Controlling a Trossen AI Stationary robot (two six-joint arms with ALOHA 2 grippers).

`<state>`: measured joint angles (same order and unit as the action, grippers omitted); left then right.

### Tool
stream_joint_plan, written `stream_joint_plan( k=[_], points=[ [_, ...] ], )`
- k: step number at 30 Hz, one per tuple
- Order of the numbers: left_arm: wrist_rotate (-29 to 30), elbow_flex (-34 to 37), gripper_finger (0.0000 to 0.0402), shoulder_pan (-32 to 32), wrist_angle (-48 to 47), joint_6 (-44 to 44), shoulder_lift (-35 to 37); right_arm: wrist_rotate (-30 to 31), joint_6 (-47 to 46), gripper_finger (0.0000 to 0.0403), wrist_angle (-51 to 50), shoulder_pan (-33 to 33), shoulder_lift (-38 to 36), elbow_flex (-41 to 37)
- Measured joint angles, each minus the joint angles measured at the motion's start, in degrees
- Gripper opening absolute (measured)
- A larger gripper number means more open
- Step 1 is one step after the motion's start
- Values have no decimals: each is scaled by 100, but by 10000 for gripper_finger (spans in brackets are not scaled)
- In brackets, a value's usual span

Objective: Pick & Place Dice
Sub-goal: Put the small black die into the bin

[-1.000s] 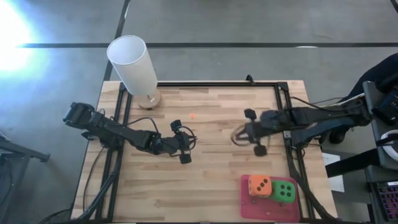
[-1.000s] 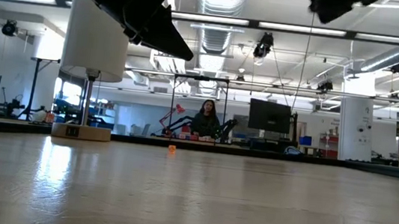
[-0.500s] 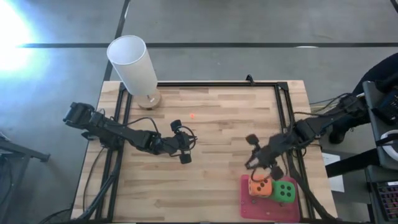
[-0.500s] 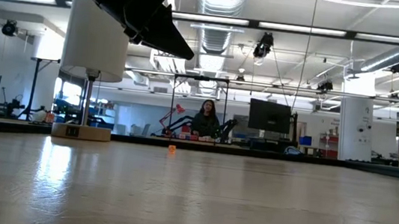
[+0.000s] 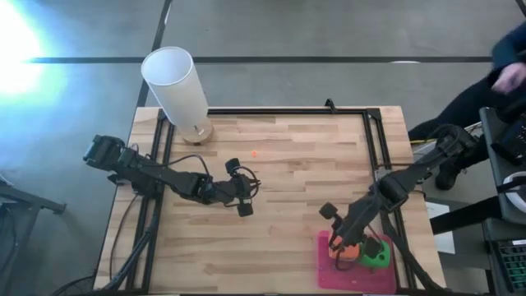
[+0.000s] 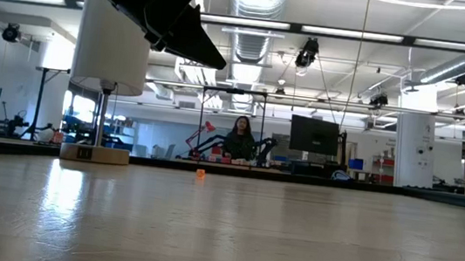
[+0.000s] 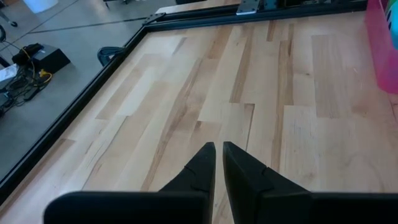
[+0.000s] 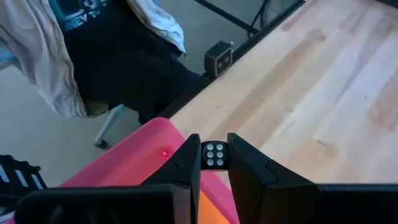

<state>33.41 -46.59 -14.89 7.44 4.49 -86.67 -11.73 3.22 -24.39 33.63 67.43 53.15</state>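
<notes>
The wooden table (image 5: 279,205) carries everything, framed by a black rail, with grey concrete floor around it. The low view looks across it into a wide workshop with ceiling ducts, monitors and a person (image 6: 239,138) seated far behind. A tall white cylinder (image 5: 176,84) stands at the corner of the table diagonally opposite the pink bin (image 5: 329,275).

The bin is the landmark. The right gripper (image 5: 339,238) hangs directly over it, just above the orange die (image 5: 348,252) and beside the green die (image 5: 377,257), both lying in the bin. In the right wrist view its fingers (image 8: 186,165) are narrow, pinching a small dark die (image 8: 215,154) whose face shows six pale pips. The step in hand looks like the placing: the die is carried to the bin and not yet let go. The next move likely calls for lowering onto a bare patch of pink, clear of the orange die, then opening the fingers.

The left gripper (image 5: 244,197) waits over bare wood near the table's middle, well apart from the bin, its fingers (image 7: 202,165) close together and empty.
</notes>
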Motion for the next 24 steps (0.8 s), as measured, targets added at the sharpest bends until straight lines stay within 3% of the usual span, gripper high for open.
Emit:
stream_joint_plan(
  k=[24],
  points=[
    [0, 0, 35, 0, 0, 2, -2, -382, 37, 54, 244, 37, 501, 0]
  ],
)
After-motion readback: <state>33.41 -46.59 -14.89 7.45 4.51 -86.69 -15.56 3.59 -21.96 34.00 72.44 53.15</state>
